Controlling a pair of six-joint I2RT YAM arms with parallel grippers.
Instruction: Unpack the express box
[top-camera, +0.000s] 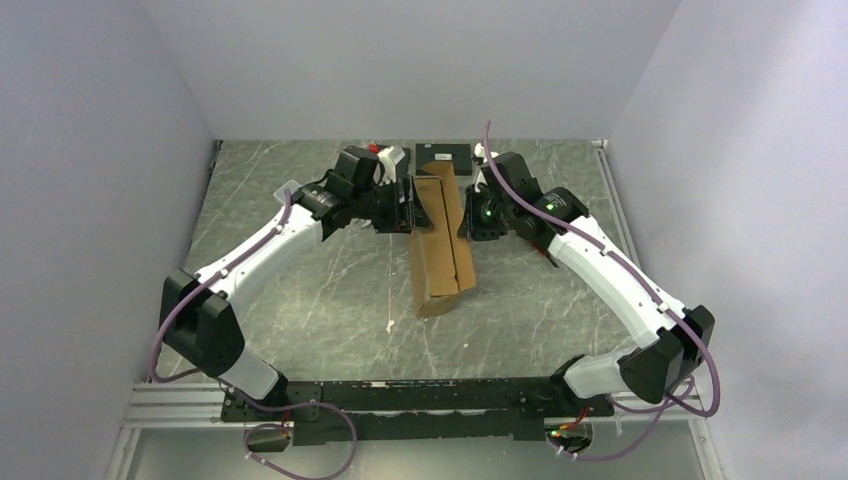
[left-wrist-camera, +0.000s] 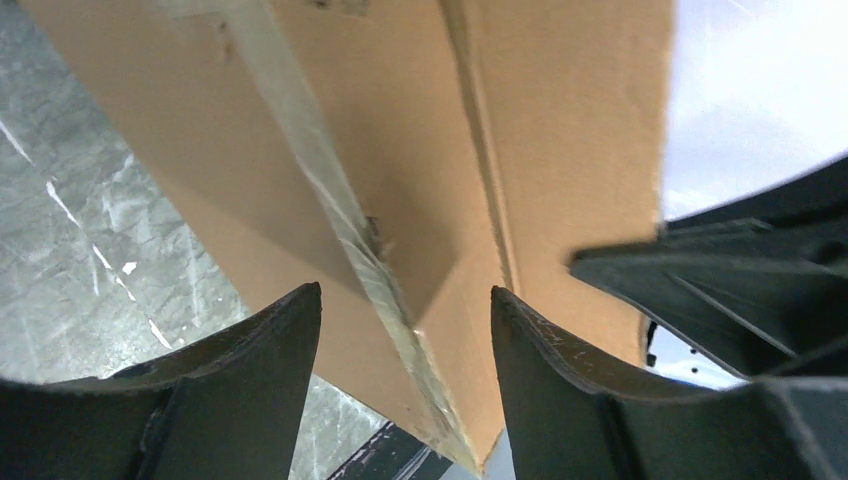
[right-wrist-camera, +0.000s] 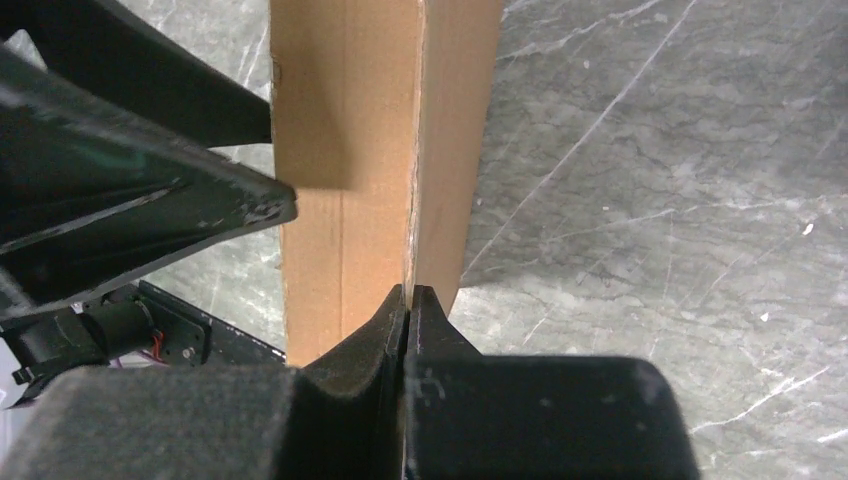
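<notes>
Express box (top-camera: 440, 245) stands on edge on the grey marbled table (top-camera: 330, 290), its long axis running from the near side to the far side, with one arm at each face. The left gripper (top-camera: 408, 205) faces the box's left side and the right gripper (top-camera: 468, 215) its right side, both up at the box's far half and about equally close. A flat black box (top-camera: 445, 157) lies just beyond the box's far end.

The left wrist view shows what the overhead cannot: the left fingers (left-wrist-camera: 250, 370) are spread apart, with a corner of the cardboard and a clear tape seam (left-wrist-camera: 330, 200) lying straight ahead in the gap, neither pad visibly touching it. The right wrist view shows the right fingers (right-wrist-camera: 380, 340) pressed together, their tips touching the line where two panels meet. A thin cardboard edge is most likely pinched there.

By these views, the coming move likely turns on that seam: the left jaws closing on the edge while the right tips part the panels.
</notes>
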